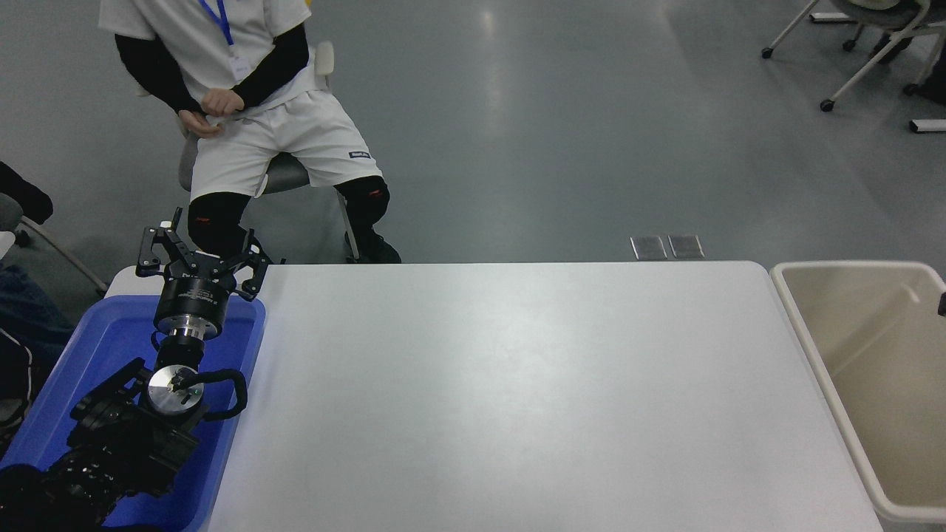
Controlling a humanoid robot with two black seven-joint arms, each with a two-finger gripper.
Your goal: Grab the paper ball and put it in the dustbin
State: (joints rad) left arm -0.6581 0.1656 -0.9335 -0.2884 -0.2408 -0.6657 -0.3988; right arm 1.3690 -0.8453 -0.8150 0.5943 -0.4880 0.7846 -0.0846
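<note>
Paper ball nowhere in sight: not on the tabletop [517, 384], not on any visible part of the dustbin [850, 318] floor or walls. Could be still in the right hand or lying deeper in that bin, past the right edge of the frame, but cannot tell from here.

Dustbin at the right of the frame, hard against the tabletop's right end, long axis running from top to bottom, mouth open and unobstructed, cream walls bare where visible. Only a dark sliver [943, 303] at the right edge above the bin; right hand itself out of frame, so no telling whether released or clenched.

Left hand [201, 258] parked at the lower left, over the far end of the blue bin [111, 340], fingers splayed wide, grasping nothing. Well apart from the dustbin, the whole length of the tabletop between them, so the right side clearly the nearer one for anything at that bin.

Plenty of open room across the tabletop. Seated person [251, 111] at the upper left, beyond the far edge, hands clasped in the lap, well clear.

Likely judgement: none firm on the drop, no telling from here whether it is done or the paper ball is still in the right hand.
</note>
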